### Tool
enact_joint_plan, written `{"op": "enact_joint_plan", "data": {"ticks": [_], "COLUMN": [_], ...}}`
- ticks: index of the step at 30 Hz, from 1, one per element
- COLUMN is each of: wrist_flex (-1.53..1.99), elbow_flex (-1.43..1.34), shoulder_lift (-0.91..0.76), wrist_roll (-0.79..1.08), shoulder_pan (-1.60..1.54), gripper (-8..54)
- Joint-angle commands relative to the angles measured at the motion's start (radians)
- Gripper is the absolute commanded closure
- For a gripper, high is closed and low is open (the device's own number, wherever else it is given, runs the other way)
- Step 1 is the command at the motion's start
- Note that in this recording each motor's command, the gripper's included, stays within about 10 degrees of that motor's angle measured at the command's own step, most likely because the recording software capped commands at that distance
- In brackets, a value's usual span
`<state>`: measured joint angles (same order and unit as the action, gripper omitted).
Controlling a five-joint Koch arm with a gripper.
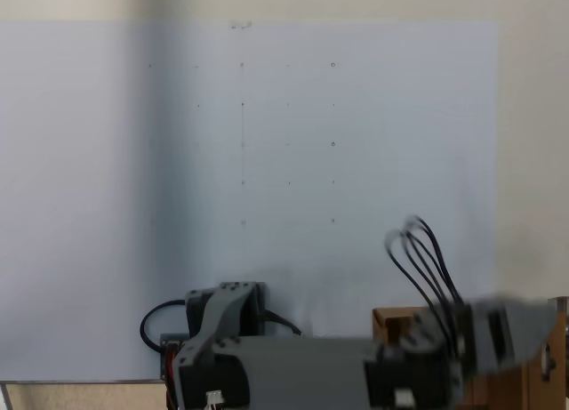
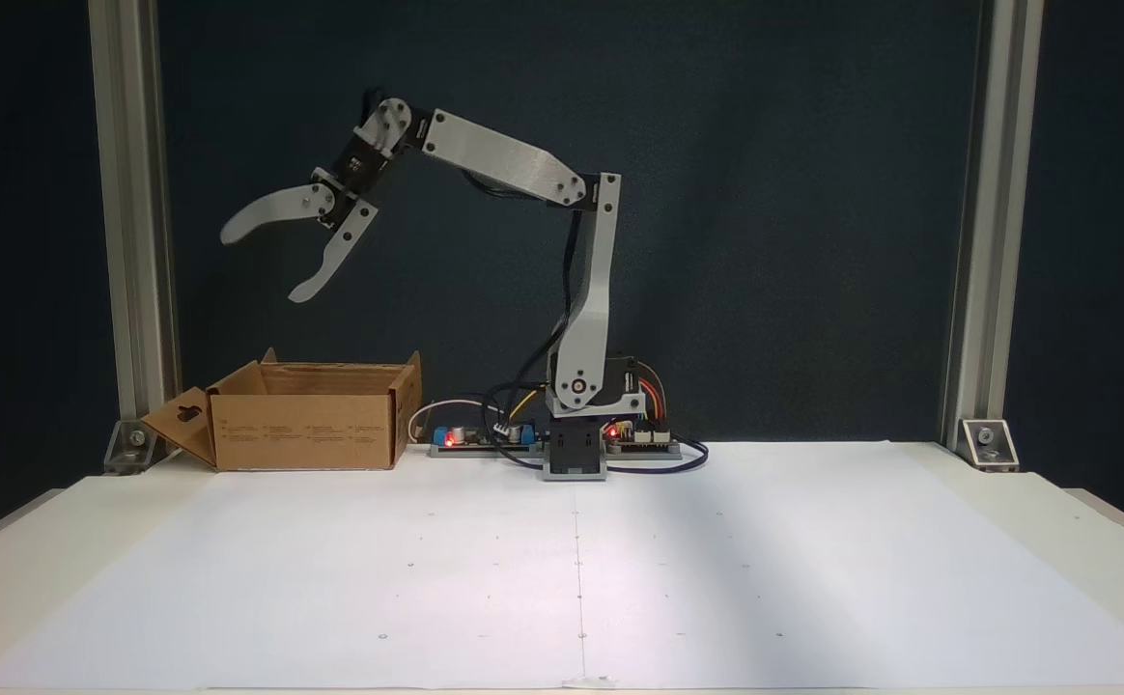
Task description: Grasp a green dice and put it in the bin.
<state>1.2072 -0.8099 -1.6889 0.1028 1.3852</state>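
Both fixed views put the grey two-fingered tool [image 2: 263, 265] high above the brown cardboard bin [image 2: 306, 425], jaws partly spread and holding nothing. I can't spot the small green dice on the white paper-covered table [image 2: 765, 560]; likely it's dropped inside already, so pulling back seems next.

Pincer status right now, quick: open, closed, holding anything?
Pincer: open, jaws partly spread, nothing between them; it hangs in the air above the cardboard bin.
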Motion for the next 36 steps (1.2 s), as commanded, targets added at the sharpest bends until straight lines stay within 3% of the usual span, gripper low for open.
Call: {"op": "enact_joint_plan", "data": {"ticks": [1,14,36], "wrist_flex": [-0.043,-0.075,-0.731], "elbow_flex": [0.074,-0.02,-0.813], "shoulder_lift": [-0.037,-0.117,-0.551], "wrist_roll": [-0.069,-0.086,-0.08], "shoulder_pan": [-0.129,-0.821,-1.347], "gripper": [2.5,1.3,-0.4]}}
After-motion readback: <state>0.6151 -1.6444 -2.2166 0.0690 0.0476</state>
